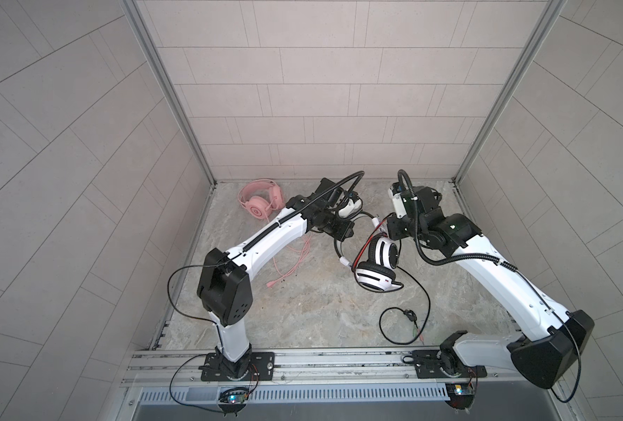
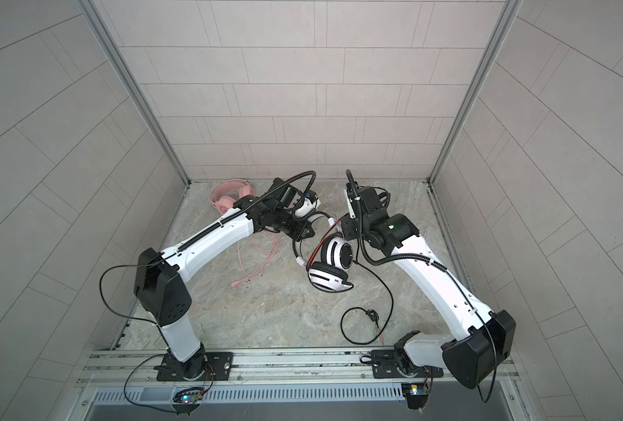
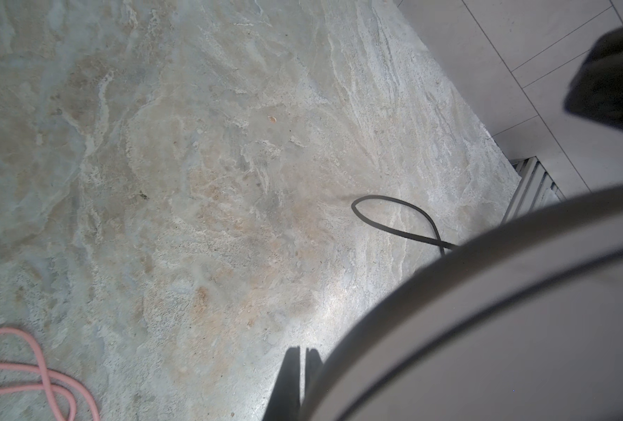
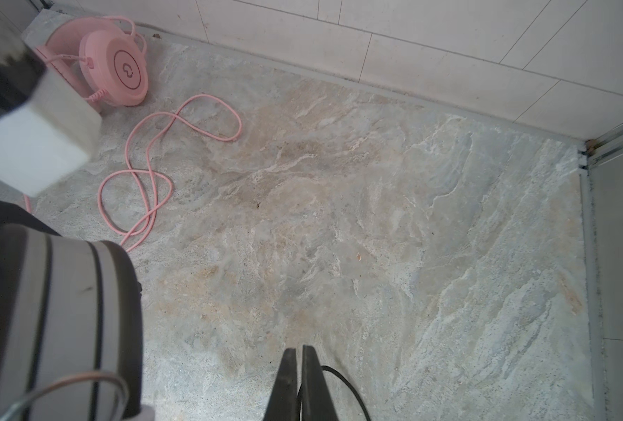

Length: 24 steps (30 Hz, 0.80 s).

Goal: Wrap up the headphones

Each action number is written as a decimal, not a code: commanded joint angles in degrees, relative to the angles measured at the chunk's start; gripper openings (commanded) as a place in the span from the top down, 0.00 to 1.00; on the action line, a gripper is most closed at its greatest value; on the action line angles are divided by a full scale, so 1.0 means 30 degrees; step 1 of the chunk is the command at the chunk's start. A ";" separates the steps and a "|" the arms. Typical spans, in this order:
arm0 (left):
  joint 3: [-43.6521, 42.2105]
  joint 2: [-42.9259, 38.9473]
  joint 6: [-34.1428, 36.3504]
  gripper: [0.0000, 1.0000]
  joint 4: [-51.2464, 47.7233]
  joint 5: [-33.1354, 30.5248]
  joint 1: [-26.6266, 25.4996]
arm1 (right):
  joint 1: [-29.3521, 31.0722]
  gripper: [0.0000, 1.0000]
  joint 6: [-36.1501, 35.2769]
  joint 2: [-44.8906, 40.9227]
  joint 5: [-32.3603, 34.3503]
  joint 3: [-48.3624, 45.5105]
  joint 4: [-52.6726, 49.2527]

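White headset (image 1: 375, 277) at counter (image 1: 302, 310) centre between your arms, pink headset (image 1: 257, 209) 11 o'clock. Left fingers (image 3: 288, 386), right fingers (image 4: 286, 386) together; grip unclear. Steady it, gather black cable (image 1: 429, 310) from 5 o'clock in even loops.

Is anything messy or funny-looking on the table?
Yes. Both cables are loose, not wrapped. The pink cable sprawls in tangled loops across the table from the pink headphones in the back corner. The black cable of the white-and-black headphones trails in a big loop toward the front.
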 commanded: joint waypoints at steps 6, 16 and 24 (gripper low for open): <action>-0.2051 -0.3411 -0.1061 1.00 0.3809 0.1094 -0.0069 | -0.0463 0.87 0.1066 -0.1002 -0.2912 -0.1514 0.1935; -0.2703 -0.4106 -0.1581 1.00 0.4938 0.1453 0.0055 | -0.0697 0.71 0.2285 -0.1137 -0.5680 -0.3823 0.5018; -0.3283 -0.4854 -0.2017 1.00 0.5760 0.1062 0.0308 | -0.0733 0.68 0.3167 -0.1148 -0.6941 -0.5695 0.7127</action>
